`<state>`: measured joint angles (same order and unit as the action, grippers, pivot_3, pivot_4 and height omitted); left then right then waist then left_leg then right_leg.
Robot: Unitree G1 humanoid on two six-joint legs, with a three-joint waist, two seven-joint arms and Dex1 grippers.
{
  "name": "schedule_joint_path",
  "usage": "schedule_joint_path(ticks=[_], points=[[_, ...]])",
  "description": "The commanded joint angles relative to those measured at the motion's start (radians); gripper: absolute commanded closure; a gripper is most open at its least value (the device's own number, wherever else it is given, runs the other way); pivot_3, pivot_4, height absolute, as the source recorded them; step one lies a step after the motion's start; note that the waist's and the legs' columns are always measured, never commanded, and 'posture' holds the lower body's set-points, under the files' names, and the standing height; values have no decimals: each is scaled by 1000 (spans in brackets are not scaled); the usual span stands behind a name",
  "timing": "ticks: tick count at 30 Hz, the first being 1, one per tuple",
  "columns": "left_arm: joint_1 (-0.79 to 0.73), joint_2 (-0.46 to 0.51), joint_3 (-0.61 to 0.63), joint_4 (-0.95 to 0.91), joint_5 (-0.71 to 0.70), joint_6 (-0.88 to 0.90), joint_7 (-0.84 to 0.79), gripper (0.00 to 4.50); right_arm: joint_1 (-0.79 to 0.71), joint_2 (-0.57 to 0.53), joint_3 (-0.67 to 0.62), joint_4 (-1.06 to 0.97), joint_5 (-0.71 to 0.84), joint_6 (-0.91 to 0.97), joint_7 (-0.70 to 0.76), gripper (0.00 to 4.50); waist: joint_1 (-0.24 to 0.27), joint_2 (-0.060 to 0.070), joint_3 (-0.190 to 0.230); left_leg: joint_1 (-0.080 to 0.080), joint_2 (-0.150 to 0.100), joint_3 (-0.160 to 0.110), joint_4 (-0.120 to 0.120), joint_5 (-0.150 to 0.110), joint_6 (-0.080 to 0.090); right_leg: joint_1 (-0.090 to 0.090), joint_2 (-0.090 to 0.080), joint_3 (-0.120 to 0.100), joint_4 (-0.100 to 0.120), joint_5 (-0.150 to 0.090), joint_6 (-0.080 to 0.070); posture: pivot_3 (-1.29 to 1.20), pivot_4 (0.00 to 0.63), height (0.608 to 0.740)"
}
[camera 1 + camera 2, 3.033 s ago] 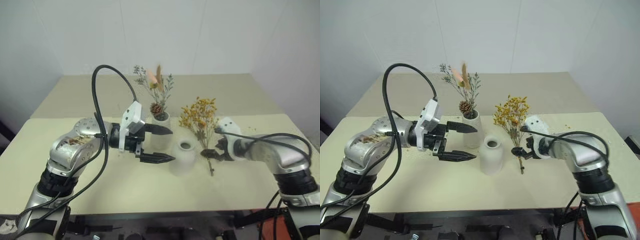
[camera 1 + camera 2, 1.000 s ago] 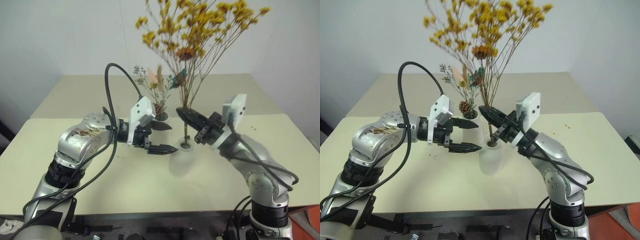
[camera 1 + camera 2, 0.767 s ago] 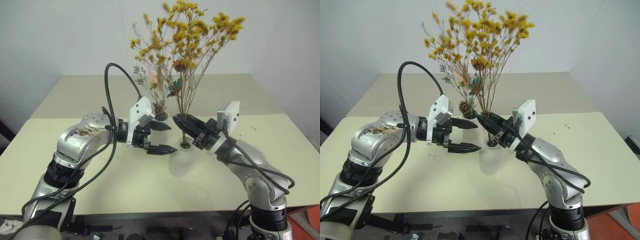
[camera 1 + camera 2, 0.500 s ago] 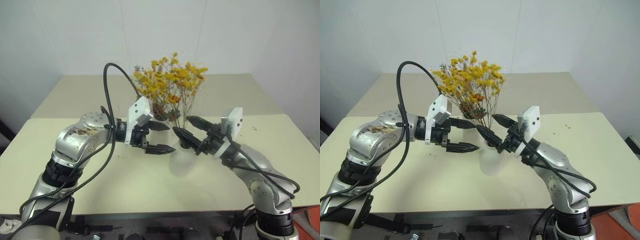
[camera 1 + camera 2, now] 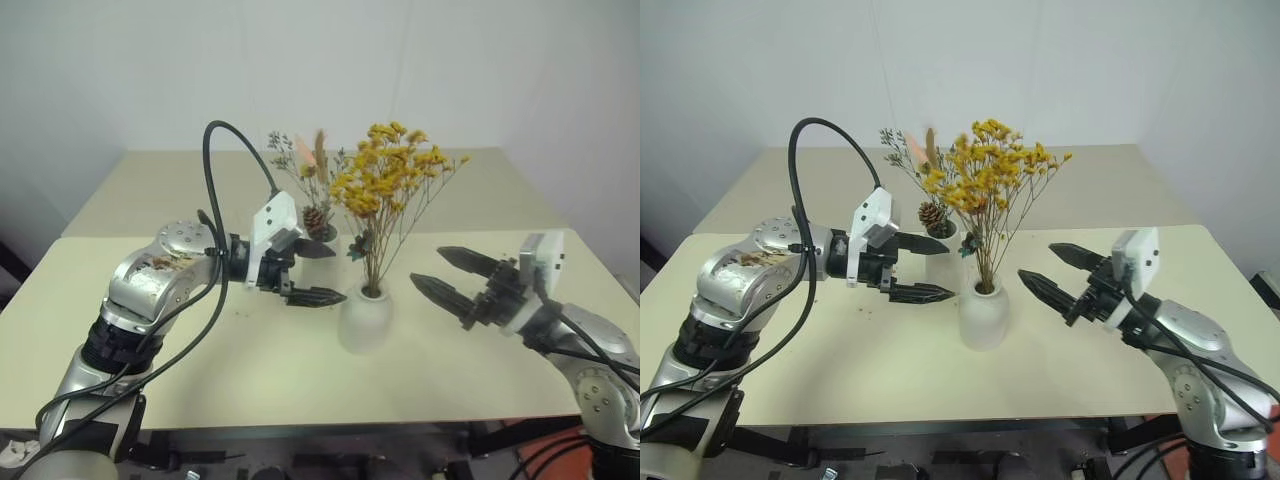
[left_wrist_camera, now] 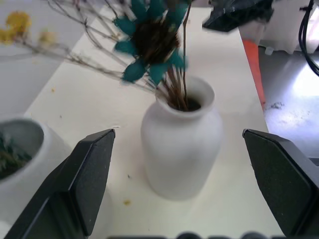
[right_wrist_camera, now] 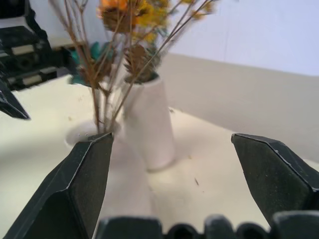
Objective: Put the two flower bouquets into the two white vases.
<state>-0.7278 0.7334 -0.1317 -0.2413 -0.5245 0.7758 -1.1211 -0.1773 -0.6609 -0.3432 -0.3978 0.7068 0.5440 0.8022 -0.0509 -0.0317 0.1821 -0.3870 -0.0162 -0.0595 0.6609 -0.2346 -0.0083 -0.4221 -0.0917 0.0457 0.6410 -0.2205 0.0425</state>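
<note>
Your yellow bouquet stands in the squat vase at table centre. Your mixed bouquet sits in the tall vase, just beyond. Left gripper: jaws wide, empty, left of the squat vase. Right gripper: jaws wide, empty, right of it.
</note>
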Motion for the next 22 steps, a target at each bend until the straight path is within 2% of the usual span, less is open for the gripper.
schedule_joint_path(ticks=[1,12,22], points=[[55,56,94,-49,-33,-54,-36,0,3,-43,-43,24,-19,-66,52,22,2,0,0,0,0,0,0,0,0,0,0,0,0,0,0,0,150,740],[363,199,355,-64,-66,-165,-90,0,12,-143,-22,135,-98,-138,176,22,10,0,0,0,0,0,0,0,0,1,-1,-1,0,0,0,0,150,740],[406,214,384,-67,-98,-182,-92,0,-3,-194,-27,152,-89,-124,224,22,13,0,0,0,0,1,0,0,0,1,-1,-1,-1,0,0,0,150,740]])
